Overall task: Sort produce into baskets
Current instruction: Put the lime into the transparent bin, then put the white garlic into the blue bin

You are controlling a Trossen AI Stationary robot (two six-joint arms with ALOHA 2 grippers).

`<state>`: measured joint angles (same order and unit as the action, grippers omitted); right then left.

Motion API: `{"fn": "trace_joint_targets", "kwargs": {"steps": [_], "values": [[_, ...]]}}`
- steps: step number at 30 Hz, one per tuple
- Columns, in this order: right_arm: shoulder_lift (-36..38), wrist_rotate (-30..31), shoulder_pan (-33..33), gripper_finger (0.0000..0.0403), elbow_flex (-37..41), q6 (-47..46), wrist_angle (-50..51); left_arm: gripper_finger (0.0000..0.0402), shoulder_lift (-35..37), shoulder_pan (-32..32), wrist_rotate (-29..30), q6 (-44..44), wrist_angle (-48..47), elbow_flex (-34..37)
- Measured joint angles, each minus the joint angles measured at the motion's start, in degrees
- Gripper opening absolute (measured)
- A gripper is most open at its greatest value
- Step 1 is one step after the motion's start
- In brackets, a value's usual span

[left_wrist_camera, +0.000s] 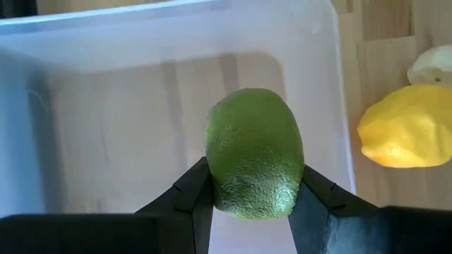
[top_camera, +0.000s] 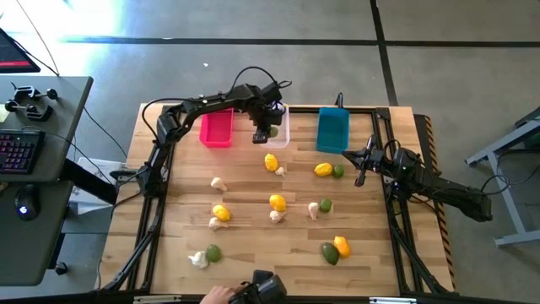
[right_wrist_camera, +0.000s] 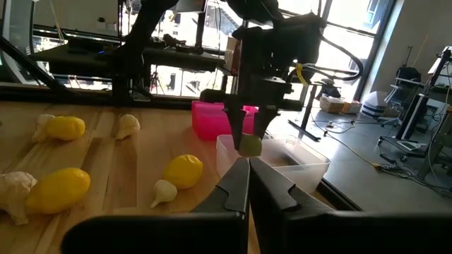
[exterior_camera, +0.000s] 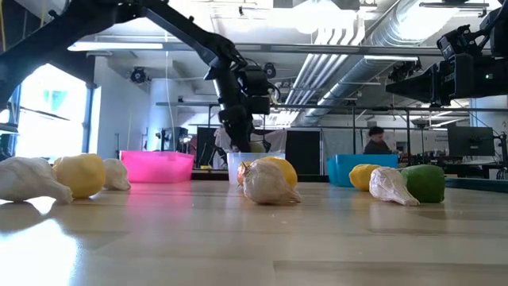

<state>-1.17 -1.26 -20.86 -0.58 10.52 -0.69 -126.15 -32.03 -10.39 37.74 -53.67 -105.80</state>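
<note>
The jaws of the left gripper are closed on a green lime, one finger on each flank, and we see the fruit hanging directly above the open translucent white basket. That basket stands between the pink basket and the teal basket along the far edge of the tabletop. To complete this step well, we judge that the lime should be held over the middle of the basket, clear of the near wall, and lowered a little before the jaws part, so that it drops inside and does not bounce out. A lemon lies just outside the basket wall; we advise keeping the fingers away from it. The right gripper waits beside the teal basket with its jaws fully closed and holding nothing. Lemons, limes and garlic pieces remain scattered across the tabletop, not yet sorted.
</note>
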Motion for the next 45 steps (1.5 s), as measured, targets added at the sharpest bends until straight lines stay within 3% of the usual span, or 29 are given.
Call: {"fn": "trace_joint_targets", "kwargs": {"steps": [14, 26, 32, 37, 41, 45], "values": [[0.0, -0.02, 0.01, 0.0, 0.02, 0.0, 0.0, 0.0119, -2.64, -0.15, -0.92, 0.53, 0.97, -0.03], [0.01, -0.01, 0.02, 0.0, 0.01, 0.0, 0.0, 0.0192, -2.56, 0.02, -0.87, -2.35, 1.27, -0.04], [0.0, -0.02, 0.02, 0.0, 0.01, 0.0, 0.0, 0.0197, -2.56, 0.33, 0.66, -3.46, 1.15, -0.04], [0.0, -0.01, 0.01, 0.0, 0.02, 0.0, 0.0, 0.0157, -1.64, 0.37, 2.37, -2.45, 0.98, -0.04], [0.01, 0.0, 0.01, 0.0, 0.01, 0.0, 0.0, 0.0092, 1.15, 0.39, 1.72, -2.84, 1.49, -0.04], [0.01, -0.02, 0.02, 0.0, 0.01, 0.0, 0.0, 0.0024, 4.14, 0.4, -2.65, -7.16, 5.29, 1.16]]}}
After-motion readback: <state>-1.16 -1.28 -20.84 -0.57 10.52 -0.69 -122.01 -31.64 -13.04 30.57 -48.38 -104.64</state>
